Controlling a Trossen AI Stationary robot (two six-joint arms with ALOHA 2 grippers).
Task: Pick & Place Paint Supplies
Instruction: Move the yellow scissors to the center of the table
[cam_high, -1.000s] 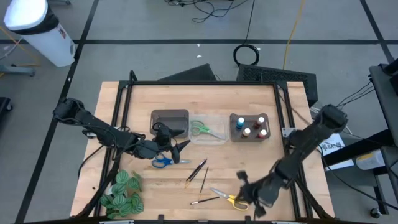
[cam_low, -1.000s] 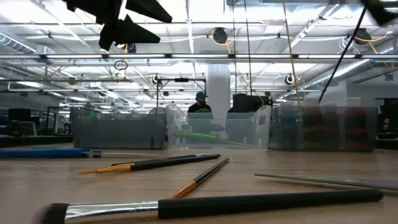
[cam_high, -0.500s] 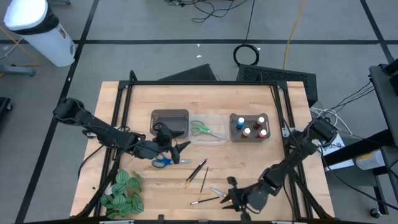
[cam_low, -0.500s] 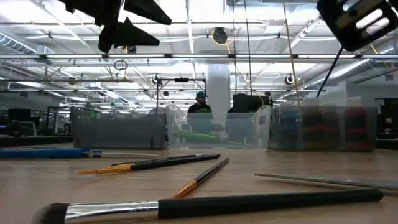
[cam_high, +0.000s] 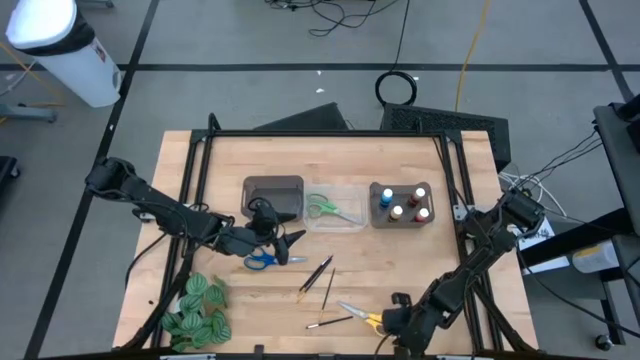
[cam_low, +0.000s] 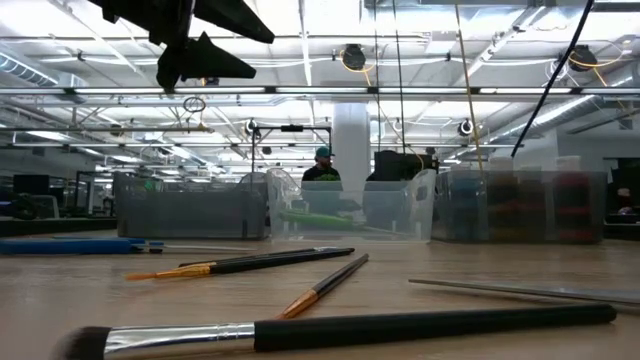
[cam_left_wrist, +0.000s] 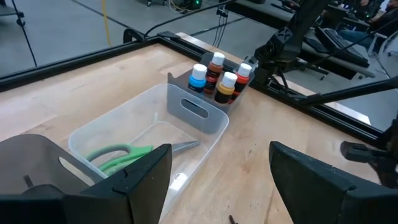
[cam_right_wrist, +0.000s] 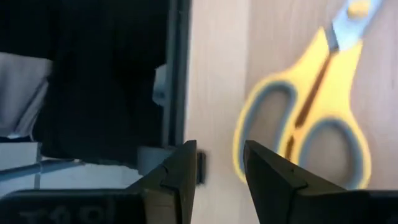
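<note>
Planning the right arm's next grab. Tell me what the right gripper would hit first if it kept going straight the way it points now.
Probably the bare table by its near edge. The right gripper, fingers partly apart, aims at wood just beside the yellow scissors; their handle loops lie off to one side of that line. Depth is unclear, so this is a judgement.

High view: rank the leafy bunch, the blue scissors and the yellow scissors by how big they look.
1. Leafy bunch, clearly largest.
2. Blue scissors and yellow scissors: they look about alike, and the right gripper covers part of the yellow handles, so no ranking between them.
</note>
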